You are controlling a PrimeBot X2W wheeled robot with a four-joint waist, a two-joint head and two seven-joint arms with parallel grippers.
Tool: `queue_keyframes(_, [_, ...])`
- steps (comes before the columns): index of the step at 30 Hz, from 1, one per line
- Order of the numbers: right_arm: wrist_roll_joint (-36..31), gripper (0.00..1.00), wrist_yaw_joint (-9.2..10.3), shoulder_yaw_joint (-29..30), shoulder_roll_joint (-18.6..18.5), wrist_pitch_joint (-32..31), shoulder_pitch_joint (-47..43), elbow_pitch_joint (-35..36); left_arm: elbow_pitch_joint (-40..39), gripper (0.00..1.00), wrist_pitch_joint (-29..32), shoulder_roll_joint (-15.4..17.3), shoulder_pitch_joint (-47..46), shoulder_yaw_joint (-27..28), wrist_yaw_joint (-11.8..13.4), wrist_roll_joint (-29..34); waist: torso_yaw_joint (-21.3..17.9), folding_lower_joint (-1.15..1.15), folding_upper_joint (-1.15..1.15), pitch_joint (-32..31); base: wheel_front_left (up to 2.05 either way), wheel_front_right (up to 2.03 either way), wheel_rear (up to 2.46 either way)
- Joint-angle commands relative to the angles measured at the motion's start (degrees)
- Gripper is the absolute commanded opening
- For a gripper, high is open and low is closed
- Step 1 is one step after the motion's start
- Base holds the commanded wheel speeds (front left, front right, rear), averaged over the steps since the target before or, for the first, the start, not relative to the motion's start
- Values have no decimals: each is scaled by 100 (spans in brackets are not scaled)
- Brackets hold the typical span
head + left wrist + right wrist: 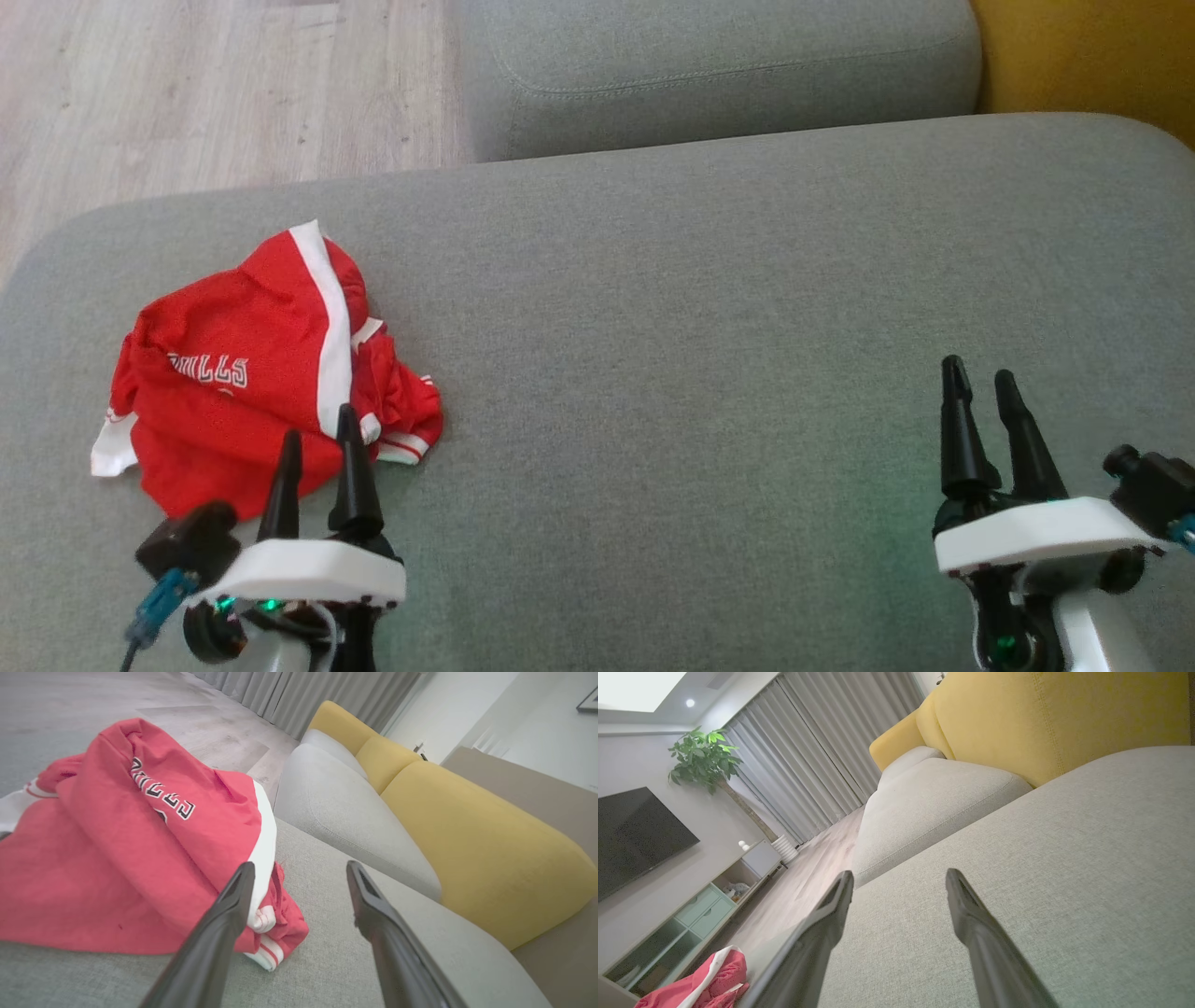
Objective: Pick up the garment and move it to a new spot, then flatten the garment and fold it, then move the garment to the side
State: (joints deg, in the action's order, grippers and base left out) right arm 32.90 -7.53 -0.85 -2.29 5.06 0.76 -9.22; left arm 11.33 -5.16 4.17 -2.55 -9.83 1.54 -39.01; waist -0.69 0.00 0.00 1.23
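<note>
Hovering just beside the crumpled red garment [243, 373] on the sofa [700, 327], my left gripper [319, 422] is spread wide. My right gripper [977, 369] is spread too, empty.

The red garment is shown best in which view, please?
The head view: nearly the whole red garment shows on the grey cushion. The left wrist view crops it; the right wrist view catches a corner.

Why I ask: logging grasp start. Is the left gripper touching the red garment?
No. In head and left wrist views the open left gripper overlaps the garment, but it hovers above the cloth.
</note>
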Motion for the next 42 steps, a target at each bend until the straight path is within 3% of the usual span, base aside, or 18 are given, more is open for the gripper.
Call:
queue_keyframes(1, [-207, 100, 2, -109, -41, 76, 298, 257, -157, 100, -69, 109, -336, 33, 36, 195, 1, 0, 0, 7, 0, 0, 0])
queue_keyframes(42, [-3472, 100, 4, -941, -54, 751, 331, 509, 537, 100, -742, 828, -1191, -2157, 1142, 3328, -73, 0, 0, -71, 0, 0, 0])
